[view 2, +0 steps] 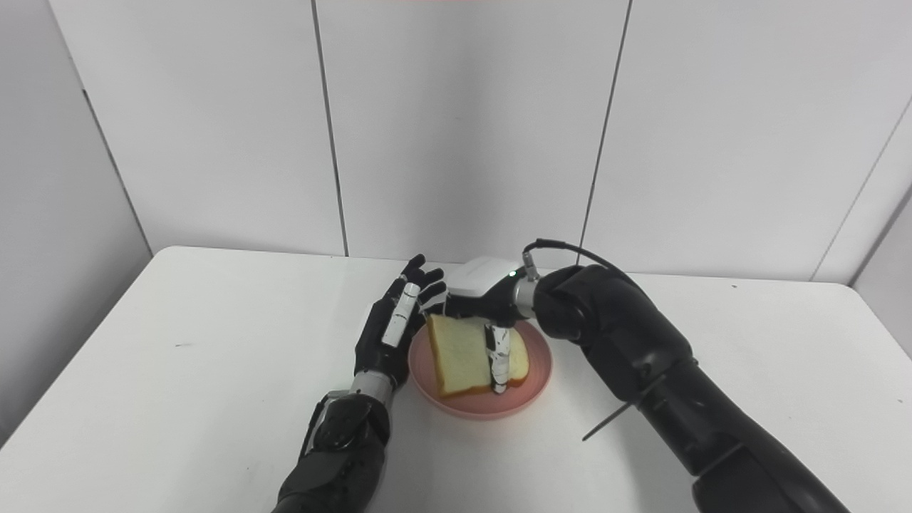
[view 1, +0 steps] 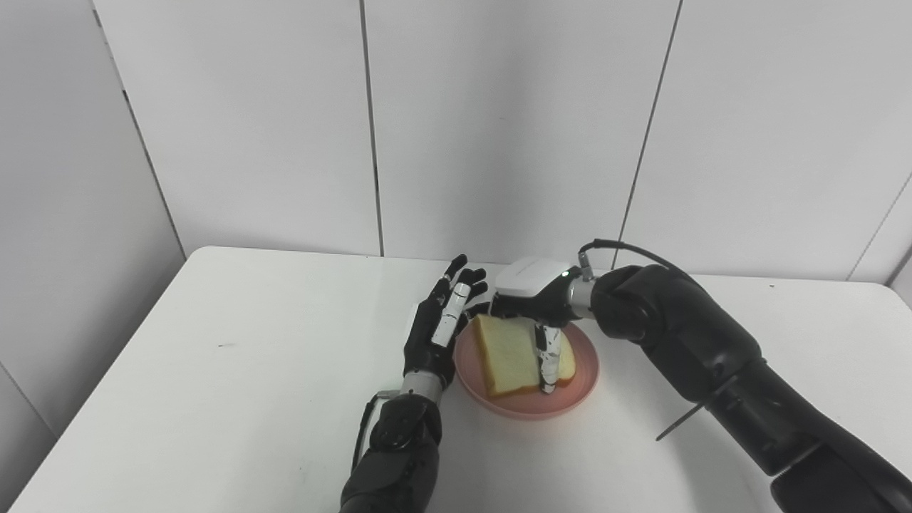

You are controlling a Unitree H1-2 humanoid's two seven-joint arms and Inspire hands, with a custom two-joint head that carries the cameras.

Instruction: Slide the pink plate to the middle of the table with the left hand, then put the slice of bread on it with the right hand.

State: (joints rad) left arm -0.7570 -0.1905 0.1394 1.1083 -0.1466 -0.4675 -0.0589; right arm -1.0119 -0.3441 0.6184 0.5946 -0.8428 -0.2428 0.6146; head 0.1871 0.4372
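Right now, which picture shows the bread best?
The left eye view: the slice of bread looks a little bigger there, lying on the pink plate. The right eye view shows the same slice, slightly smaller; in both, the right hand partly covers it.

Pink plate [view 1: 578,385], pale yellow bread [view 1: 504,354], white table [view 1: 235,370]

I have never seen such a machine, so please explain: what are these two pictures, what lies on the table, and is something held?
Both pictures come from two cameras side by side on a humanoid robot's head, so they show one scene. Its two black arms enter from below. On the white table stands a pink plate with a slice of bread on it. The right hand reaches over the plate, its fingers touching the bread; whether it grips is unclear. The left hand stands open beside the plate's left rim, holding nothing.
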